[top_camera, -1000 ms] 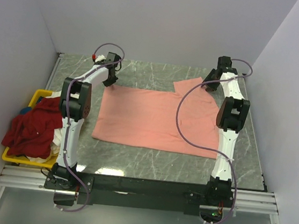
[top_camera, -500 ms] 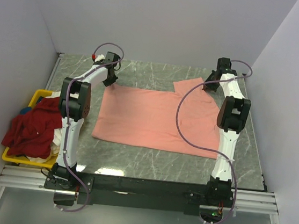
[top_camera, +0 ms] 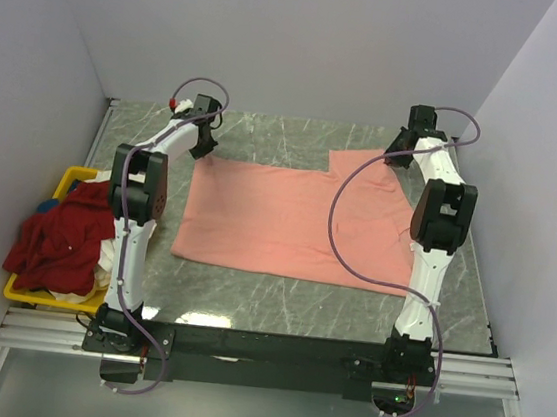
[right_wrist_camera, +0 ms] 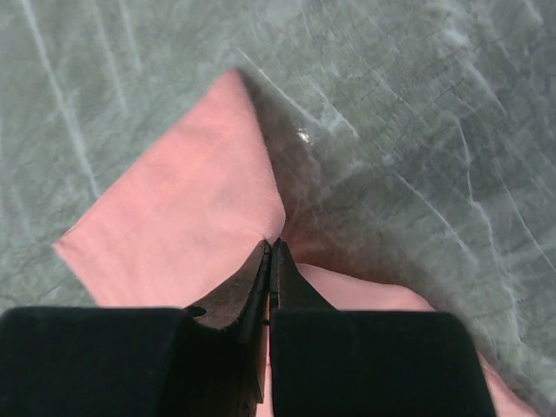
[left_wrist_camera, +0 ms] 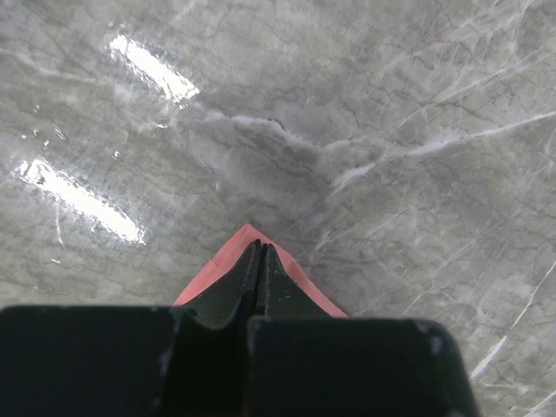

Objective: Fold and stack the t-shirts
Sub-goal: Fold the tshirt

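The salmon-pink t-shirt [top_camera: 287,220] lies spread flat on the grey marble table. My left gripper [top_camera: 205,151] is at its far left corner. In the left wrist view the jaws [left_wrist_camera: 259,248] are shut on that pink corner [left_wrist_camera: 301,280]. My right gripper [top_camera: 399,153] is at the far right sleeve. There it [right_wrist_camera: 271,246] is shut on the shirt's edge, pulling the fabric [right_wrist_camera: 191,208] into a small fold. The dark red t-shirt [top_camera: 59,234] lies heaped at the left, with a white t-shirt [top_camera: 105,257] showing under it.
A yellow bin [top_camera: 74,178] sits at the table's left edge under the heaped shirts. Bare marble [top_camera: 266,137] lies behind the pink shirt, and more [top_camera: 278,304] in front of it. Walls close in the table at the back and both sides.
The right arm's elbow has shifted slightly to the right, and the far right sleeve has been drawn a little that way. The left arm has hardly moved.
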`<state>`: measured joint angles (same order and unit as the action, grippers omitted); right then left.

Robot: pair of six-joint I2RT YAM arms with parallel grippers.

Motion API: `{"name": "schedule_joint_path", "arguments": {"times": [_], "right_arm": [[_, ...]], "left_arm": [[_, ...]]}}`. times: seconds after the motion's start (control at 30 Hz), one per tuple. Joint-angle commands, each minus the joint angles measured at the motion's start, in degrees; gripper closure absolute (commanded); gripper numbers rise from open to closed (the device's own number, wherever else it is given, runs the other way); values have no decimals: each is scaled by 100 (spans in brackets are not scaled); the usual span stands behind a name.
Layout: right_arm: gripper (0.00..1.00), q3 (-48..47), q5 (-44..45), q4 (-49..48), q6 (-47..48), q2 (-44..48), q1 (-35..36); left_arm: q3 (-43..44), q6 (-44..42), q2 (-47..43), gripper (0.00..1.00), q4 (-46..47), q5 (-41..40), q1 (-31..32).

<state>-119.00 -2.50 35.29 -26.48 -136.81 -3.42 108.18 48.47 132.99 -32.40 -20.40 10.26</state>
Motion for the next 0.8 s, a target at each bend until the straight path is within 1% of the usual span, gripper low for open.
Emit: {"name": "schedule_joint_path", "arguments": {"times": [0.0,0.17,0.2,0.23,0.27,0.33,0.47,0.6,0.77], "right_arm": [[100,87,118,-365,82,577,-62],[100,281,22,-479,73,673,-62],[100,298,-13,-479,81,665,-62],[100,290,-22,-479,90,647,-62],[100,272,-22,-470,90,630,-62],[100,263,-40,-453,99,603,-62],[100,272,-49,-461,99,577,-62],[100,281,-57,-453,99,550,-62],[100,272,-110,-444,90,533,-62]], "left_arm": [[274,-180,-449,99,-3,-34,-33],[309,-223,-441,99,-12,-52,-51],[344,-241,-362,92,-29,-43,-51],[448,-233,-300,83,-64,-60,-51],[528,-250,-230,66,-169,-69,-51],[739,-259,-11,52,-283,-95,-51],[836,-250,201,50,-399,-130,-51],[617,-224,201,52,-311,-130,-24],[634,-206,298,54,-381,-183,-15]]}}
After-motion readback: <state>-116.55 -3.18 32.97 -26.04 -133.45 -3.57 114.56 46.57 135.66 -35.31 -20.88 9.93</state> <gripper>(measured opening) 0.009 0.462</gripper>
